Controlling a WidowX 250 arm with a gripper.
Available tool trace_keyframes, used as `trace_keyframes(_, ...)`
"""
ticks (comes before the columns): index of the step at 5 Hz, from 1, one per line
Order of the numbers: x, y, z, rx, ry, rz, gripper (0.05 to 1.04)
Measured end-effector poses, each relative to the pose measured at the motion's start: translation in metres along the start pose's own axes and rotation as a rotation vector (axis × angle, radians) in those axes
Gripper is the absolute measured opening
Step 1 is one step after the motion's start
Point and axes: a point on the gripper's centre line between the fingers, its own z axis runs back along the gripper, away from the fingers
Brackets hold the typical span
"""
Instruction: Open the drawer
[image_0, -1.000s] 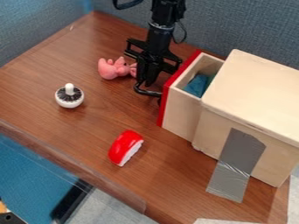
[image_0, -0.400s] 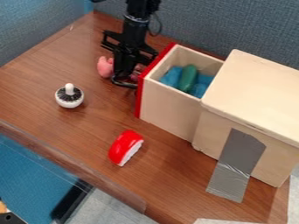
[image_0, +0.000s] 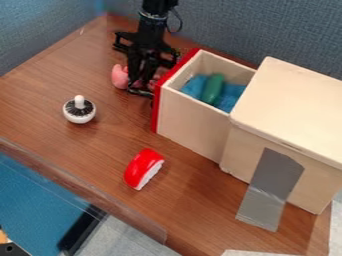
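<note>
Camera view | open drawer (image_0: 190, 121) just beside tool (image_0: 138, 81) | perhaps touching

smooth matt pale wood box (image_0: 280, 105) and drawer (image_0: 194, 120), glossy red plastic-looking piece (image_0: 141, 166), brown wood-grain tabletop (image_0: 87, 150), rough woven fabric wall (image_0: 287, 30), creased silvery tape (image_0: 267, 192)

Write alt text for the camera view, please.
A wooden drawer with a red front stands open, a green object and something blue inside, and a black robot gripper is at its front. On the brown table are a pink toy partly behind the gripper, a white knobbed toy and a red-and-white piece.
</note>
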Motion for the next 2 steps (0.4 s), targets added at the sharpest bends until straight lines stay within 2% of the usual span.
trace_keyframes(1,0.003,0.001,0.02,-0.021,-0.053,-0.008,0.696)
trace_keyframes(2,0.009,0.004,0.057,-0.042,-0.162,-0.006,0.964)
